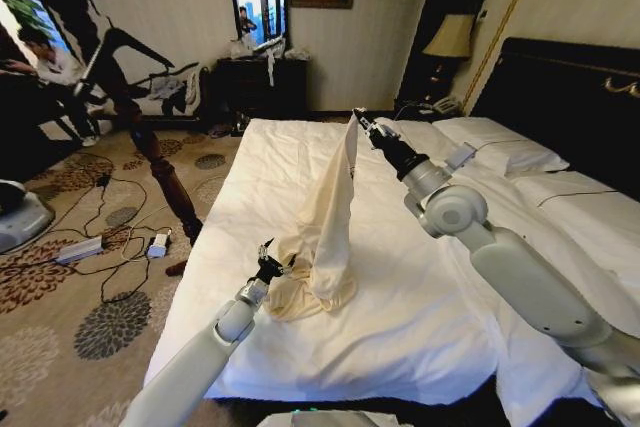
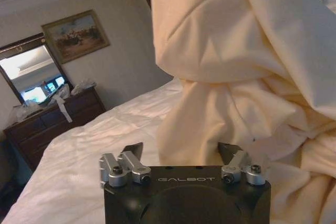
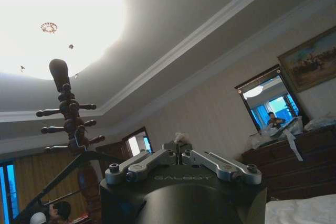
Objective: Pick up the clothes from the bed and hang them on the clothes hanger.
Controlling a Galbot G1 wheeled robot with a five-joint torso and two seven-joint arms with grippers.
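We see the clothes drawn up into a tall cone over the middle of the bed, long axis nearly upright, the peak pinched in the right end effector, whose fingers are closed on a small tuft of the cream cloth, while the lower folds lie bunched on the duvet. The left end effector sits low, just beside that bunched hem on its left side, so it is the nearer one to the slack cloth; its fingers stand spread apart with the cloth directly ahead between them, not yet clamped. We judge that the garment's lower edge lies straight forward from the left end effector.
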